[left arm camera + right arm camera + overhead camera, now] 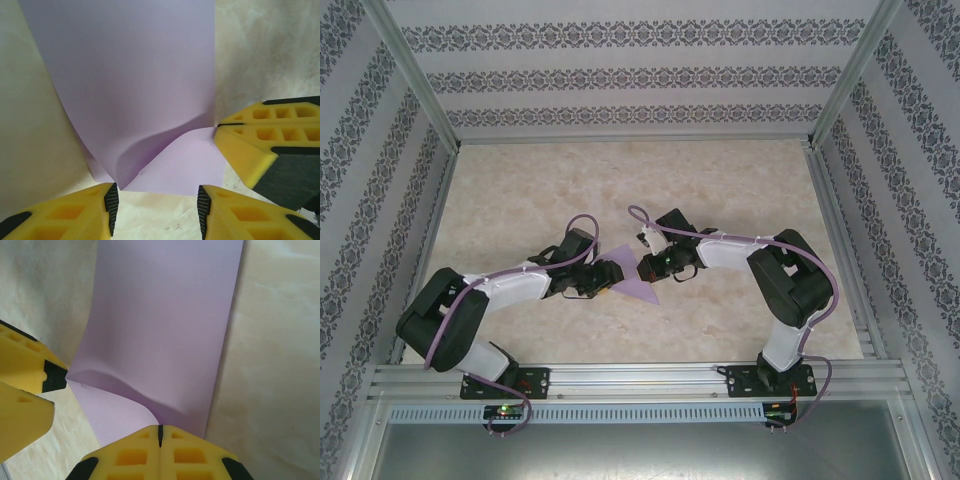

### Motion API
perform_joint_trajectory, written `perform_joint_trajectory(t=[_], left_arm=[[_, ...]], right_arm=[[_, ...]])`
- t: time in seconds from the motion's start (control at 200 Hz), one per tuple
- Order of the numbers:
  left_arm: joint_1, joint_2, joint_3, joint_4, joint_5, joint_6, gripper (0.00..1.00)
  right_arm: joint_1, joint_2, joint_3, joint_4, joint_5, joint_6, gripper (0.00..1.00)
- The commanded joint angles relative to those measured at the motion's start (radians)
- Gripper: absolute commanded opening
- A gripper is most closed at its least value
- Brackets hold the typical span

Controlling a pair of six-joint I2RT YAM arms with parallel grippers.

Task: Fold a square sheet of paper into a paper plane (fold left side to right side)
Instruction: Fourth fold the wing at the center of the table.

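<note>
**Fold under way, no dart yet: thin lilac-purple square sheet of paper sits between the two grippers, mid-way across the pale marbled tabletop.**
One part of the sheet lies flat and the other stands up, bowed over it, with a soft curl where they meet and no pressed crease visible. Judgement: early stage, as this fold needs flattening and every later fold remains. Right gripper: jaws fully closed, pinching the sheet's edge at the curl. Left gripper: jaws roughly half apart, holding nothing. The flat part's near edge lies just ahead of their gap; whether they touch it cannot be told.
</note>
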Motion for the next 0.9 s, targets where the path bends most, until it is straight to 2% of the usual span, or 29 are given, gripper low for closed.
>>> perform_joint_trajectory(t=[0.0,0.22,0.5,0.894], left_arm=[[-0.005,0.021,0.014,0.012,-0.01,-0.034,0.49],[-0.004,0.041,0.02,0.013,-0.008,-0.041,0.51],[-0.005,-0.008,0.009,-0.016,-0.032,-0.045,0.55],[-0.004,0.052,0.031,0.028,-0.012,-0.053,0.51]], right_arm=[[-0.012,-0.018,-0.004,-0.015,0.006,-0.018,0.02],[-0.012,-0.012,-0.002,-0.012,0.003,-0.018,0.02],[-0.013,-0.012,-0.002,-0.012,0.005,-0.017,0.02],[-0.013,-0.012,-0.002,-0.019,0.011,-0.018,0.02]])
